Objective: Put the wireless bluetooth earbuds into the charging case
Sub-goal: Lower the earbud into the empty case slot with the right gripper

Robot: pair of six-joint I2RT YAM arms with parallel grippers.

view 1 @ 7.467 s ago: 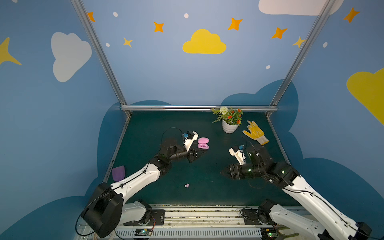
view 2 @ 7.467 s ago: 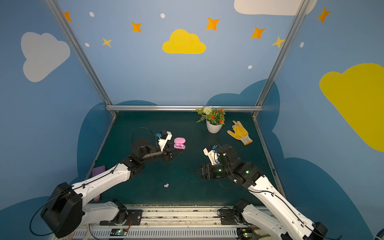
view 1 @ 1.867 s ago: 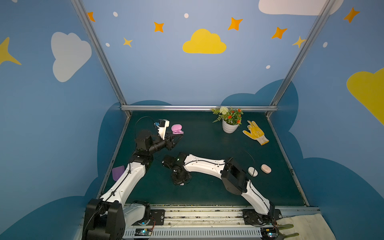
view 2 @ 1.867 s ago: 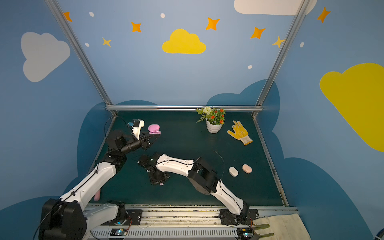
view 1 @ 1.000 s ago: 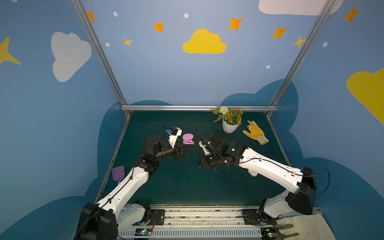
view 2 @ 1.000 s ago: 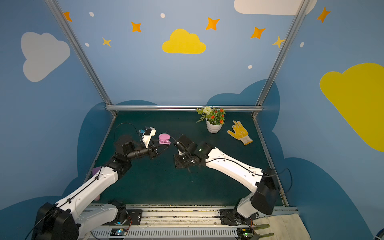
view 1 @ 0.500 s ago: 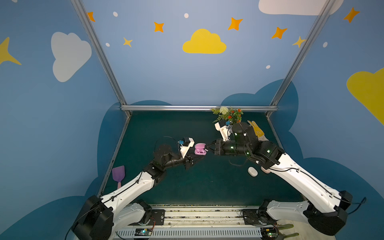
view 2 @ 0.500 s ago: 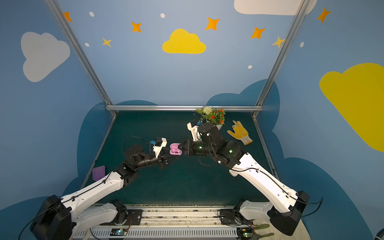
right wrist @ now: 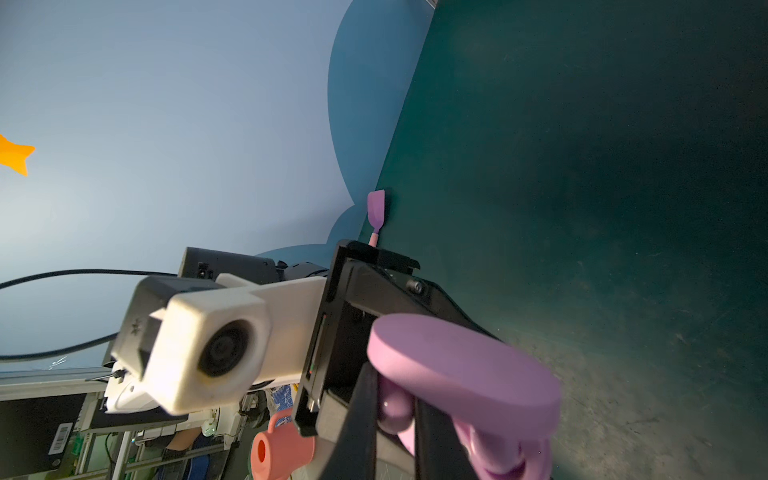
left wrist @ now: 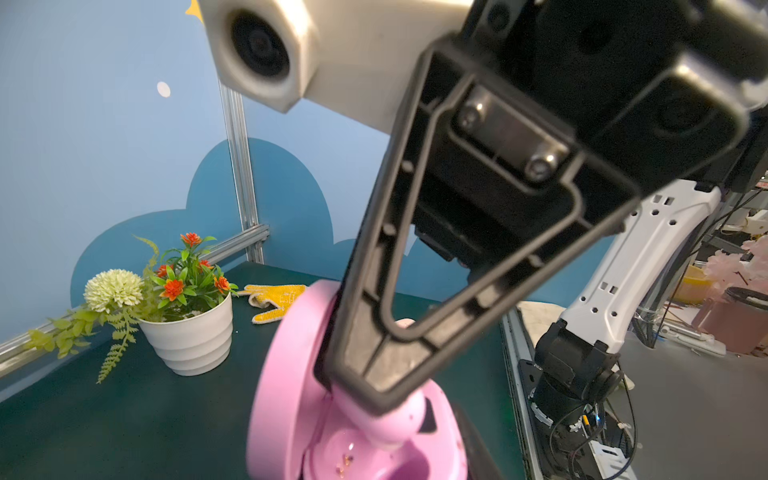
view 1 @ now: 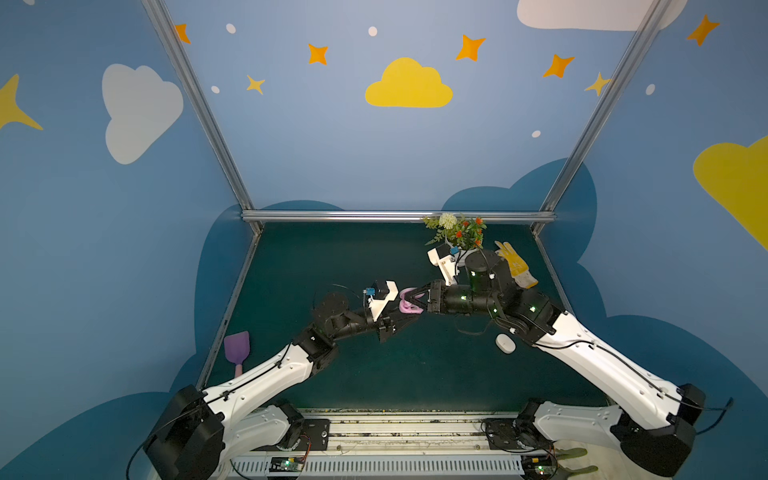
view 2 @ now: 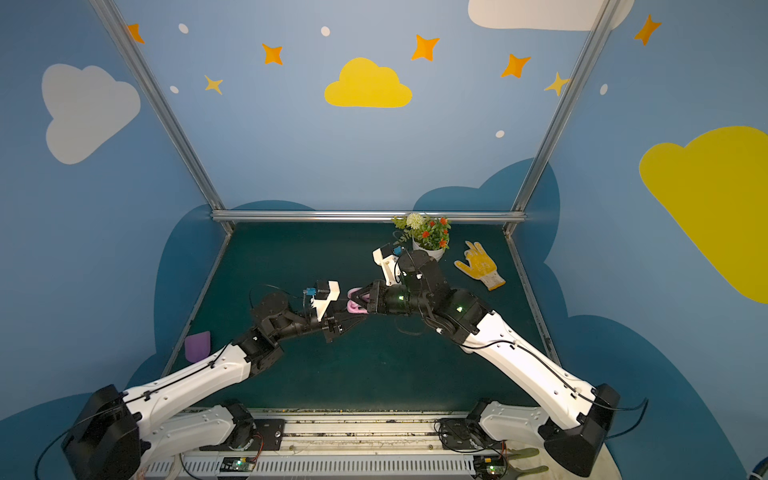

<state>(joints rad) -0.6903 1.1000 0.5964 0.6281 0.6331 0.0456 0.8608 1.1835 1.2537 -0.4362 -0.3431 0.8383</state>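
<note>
Right tool (view 1: pixel 409 298) reached pink case (view 1: pixel 405 308), pinching earbud (right wrist: pixel 395 409) | left tool (view 1: pixel 409 313) grips case | flowerpot (left wrist: pixel 187 340), glove (view 2: pixel 482 266) behind

From high at the near edge, both top views cover my whole bench (view 1: pixel 353 257). My left wrist camera (right wrist: pixel 208 353) and right wrist camera (left wrist: pixel 266 45) face each other closely, sharing the case (left wrist: pixel 282 395).

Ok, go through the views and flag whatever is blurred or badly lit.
Left wrist view: the right gripper and the earbud it pinches over the pink case are soft, too close to the lens; the flower pot is sharp. Right wrist view: the case is blurred too, the table dim. Both top views: evenly lit, sharp.
</note>
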